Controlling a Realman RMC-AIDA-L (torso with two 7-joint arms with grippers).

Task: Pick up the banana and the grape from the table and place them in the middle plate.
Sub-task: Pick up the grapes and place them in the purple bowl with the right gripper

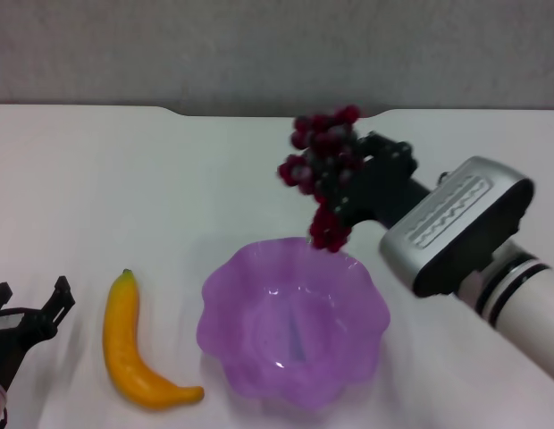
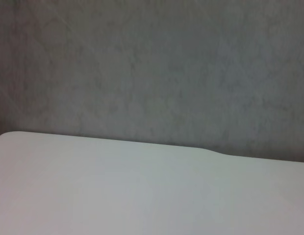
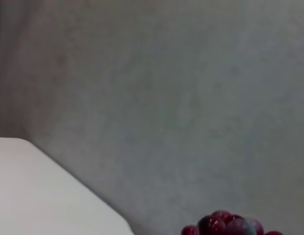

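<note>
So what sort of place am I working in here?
Probably a lab or test bench, not a kitchen: a bare white table against a plain grey wall, with only a banana, grapes and a purple plate.

We see the grape (image 1: 322, 170), a dark red-purple bunch, lifted off the table (image 1: 98, 197) in the right tool (image 1: 344, 183), its lower tip hanging just above the far rim of the middle plate (image 1: 348, 277), a translucent purple scalloped bowl. The yellow-orange banana (image 1: 134, 353) lies flat on the table just left of the plate, green tip pointing away.
</note>
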